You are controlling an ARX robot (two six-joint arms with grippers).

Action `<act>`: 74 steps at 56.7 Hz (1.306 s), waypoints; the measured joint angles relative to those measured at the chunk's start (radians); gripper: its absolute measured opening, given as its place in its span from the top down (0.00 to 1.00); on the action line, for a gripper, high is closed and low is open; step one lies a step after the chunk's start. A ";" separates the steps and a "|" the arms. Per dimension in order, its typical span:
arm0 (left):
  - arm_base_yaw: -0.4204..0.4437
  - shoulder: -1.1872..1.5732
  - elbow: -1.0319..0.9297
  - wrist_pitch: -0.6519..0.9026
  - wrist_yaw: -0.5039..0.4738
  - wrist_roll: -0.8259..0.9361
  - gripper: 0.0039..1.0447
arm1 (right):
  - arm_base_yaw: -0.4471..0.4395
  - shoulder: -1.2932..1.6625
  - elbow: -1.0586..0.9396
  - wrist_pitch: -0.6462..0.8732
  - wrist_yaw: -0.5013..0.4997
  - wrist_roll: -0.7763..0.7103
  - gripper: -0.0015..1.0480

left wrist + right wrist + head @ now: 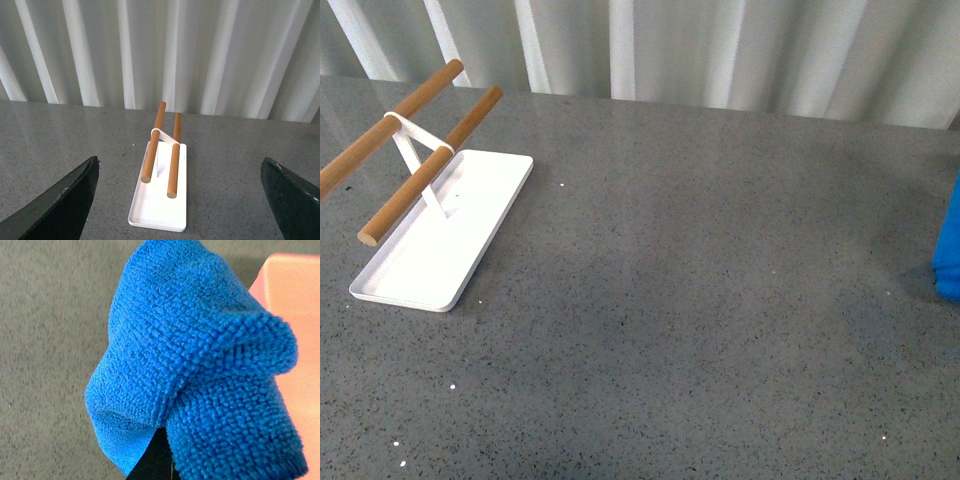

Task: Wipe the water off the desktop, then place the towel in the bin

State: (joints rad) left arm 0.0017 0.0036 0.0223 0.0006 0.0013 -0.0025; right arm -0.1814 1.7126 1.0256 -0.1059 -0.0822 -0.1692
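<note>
Towel (200, 365) hangs bunched, clamped in right end effector (152, 462), above table (45, 315). Pink surface (295, 315), likely the bin, just beside it. Left end effector (178, 161) spread, empty, well apart.

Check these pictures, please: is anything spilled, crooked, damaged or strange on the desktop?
Nothing looks spilled or broken. The towel is bunched into a lump, not folded flat. The desktop shows no puddle, only tiny white specks. The white tray lies flat and its wooden rack stands upright.
</note>
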 joint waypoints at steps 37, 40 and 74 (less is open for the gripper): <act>0.000 0.000 0.000 0.000 0.000 0.000 0.06 | -0.335 0.127 0.452 -0.258 0.058 0.017 0.97; 0.000 0.000 0.000 0.000 0.000 0.000 0.06 | -0.361 0.159 0.452 -0.272 0.060 0.027 0.97; 0.000 0.000 0.000 0.000 0.000 0.000 0.06 | -0.433 0.358 0.418 -0.347 0.093 0.089 0.97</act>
State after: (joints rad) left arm 0.0017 0.0036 0.0223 0.0006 0.0013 -0.0025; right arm -0.6140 2.0708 1.4441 -0.4526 0.0105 -0.0799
